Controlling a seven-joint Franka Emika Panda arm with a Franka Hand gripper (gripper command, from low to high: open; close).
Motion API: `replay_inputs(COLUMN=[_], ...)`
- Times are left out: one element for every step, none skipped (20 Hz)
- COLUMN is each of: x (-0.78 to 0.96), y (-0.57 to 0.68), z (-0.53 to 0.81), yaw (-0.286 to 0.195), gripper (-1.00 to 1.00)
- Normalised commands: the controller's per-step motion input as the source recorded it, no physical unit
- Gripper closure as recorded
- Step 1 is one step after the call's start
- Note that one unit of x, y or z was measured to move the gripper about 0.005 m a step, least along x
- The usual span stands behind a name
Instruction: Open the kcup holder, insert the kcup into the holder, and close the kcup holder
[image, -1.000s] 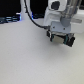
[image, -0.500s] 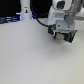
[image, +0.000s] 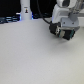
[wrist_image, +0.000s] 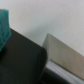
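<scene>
kcup holder (wrist_image: 22, 60): only in wrist view, very close and blurred; dark black flat surface filling 1 corner of the frame, straight edge against the pale table; a lighter grey-beige panel (wrist_image: 65, 52) adjoins it, likely part of the same unit, can't tell which part; drawer state not readable; kcup (wrist_image: 4, 27): green patch at frame edge, cut off by the frame, over the black surface; contact unclear; neither identifiable in exterior view
</scene>
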Motion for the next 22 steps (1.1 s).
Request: replay_inputs(x=[-0.52,-0.51,-0.54,-0.53,-0.54,-0.56,-0.58,-0.58,-0.58,-0.58,-0.58,-0.61,-0.66,-0.63,-0.58,-0.56,-0.56,-0.58,-0.55,-0.53,-0.47,-0.51], y=[0.62,0.62,0.62,0.62,0.62,0.62,0.62,0.62,0.62,0.62,0.61,0.61,0.61,0.61,0.61,0.61,0.61,0.61,0.62,0.62,0.58,0.44], z=[0.04,0.03,0.01,0.01,0.01,0.01,0.01,0.01,0.01,0.00,0.00,0.00,0.00,0.00,0.01,0.01,0.01,0.00,0.01,0.04,0.14,0.12], yaw=[0.061,0.062,0.063,0.059,0.052,0.048,0.043,0.043,0.042,0.043,0.042,0.039,0.030,0.038,0.043,0.043,0.042,0.033,0.041,0.030,0.022,0.003], gripper=[-1.00,-1.00,-1.00,-1.00,-1.00,-1.00,-1.00,-1.00,-1.00,-1.00,-1.00,-1.00,-1.00,-1.00,-1.00,-1.00,-1.00,-1.00,-1.00,-1.00,-1.00,-1.00])
